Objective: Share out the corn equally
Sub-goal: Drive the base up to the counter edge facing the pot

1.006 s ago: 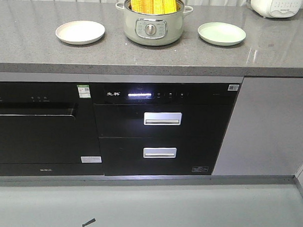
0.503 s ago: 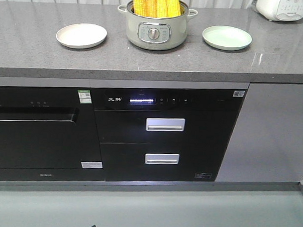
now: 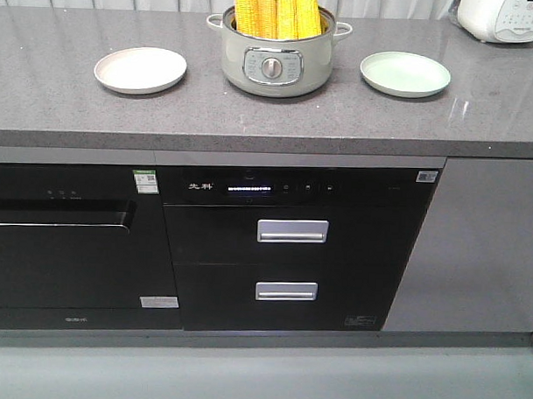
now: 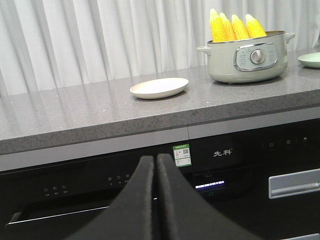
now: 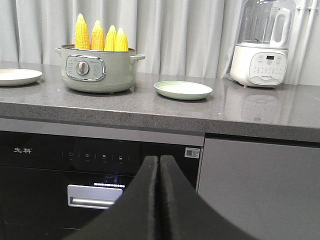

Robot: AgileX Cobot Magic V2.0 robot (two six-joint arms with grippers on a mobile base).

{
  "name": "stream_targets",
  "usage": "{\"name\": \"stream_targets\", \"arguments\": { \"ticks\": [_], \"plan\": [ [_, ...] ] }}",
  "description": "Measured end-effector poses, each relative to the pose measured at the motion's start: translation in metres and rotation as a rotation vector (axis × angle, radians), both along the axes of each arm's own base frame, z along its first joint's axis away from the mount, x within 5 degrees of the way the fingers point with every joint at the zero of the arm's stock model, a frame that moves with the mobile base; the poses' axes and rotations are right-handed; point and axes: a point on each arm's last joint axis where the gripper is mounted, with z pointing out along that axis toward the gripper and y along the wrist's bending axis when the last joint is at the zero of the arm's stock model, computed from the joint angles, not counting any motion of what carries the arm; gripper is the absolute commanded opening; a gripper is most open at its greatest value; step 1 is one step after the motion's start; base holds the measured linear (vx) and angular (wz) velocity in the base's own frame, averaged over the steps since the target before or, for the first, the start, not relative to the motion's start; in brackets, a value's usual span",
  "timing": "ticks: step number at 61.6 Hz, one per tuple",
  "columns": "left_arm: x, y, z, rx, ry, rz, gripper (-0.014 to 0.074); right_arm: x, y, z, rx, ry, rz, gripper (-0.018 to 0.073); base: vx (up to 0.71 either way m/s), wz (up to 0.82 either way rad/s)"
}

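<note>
1. Two grippers sit nearest the wrist cameras. The left gripper (image 4: 155,159) is closed, its black fingers (image 4: 137,200) pressed flat together with nothing between them. It is held low and level, aimed at a black built-in appliance (image 4: 75,190) below the counter edge.
2. The right gripper (image 5: 159,159) is also closed and empty, low and level, pointing at the black drawer unit (image 5: 100,160). A silver handle (image 5: 95,195) shows at 8 o'clock from its tips.
3. Above both runs the grey stone countertop (image 3: 60,105).
4. A cream plate (image 3: 140,70) lies at 9 o'clock from the pale green electric pot (image 3: 276,64), and a green plate (image 3: 405,74) at 3 o'clock. Both are apart from the pot.
5. Four cobs of corn (image 3: 277,12) stand upright in the pot, tips up, packed side by side.
6. A white blender (image 5: 260,60) stands at 2 o'clock from the green plate, before a pale curtain (image 4: 75,40).
</note>
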Motion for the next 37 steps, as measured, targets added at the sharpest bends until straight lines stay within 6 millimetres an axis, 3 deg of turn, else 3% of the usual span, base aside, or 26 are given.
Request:
{"name": "stream_targets", "arguments": {
  "ticks": [37],
  "plan": [
    [0.0000, 0.0000, 0.0000, 0.000, 0.000, 0.000, -0.0007, 0.0000, 0.0000, 0.0000, 0.000, 0.000, 0.000, -0.0004, 0.07, -0.02]
  ]
}}
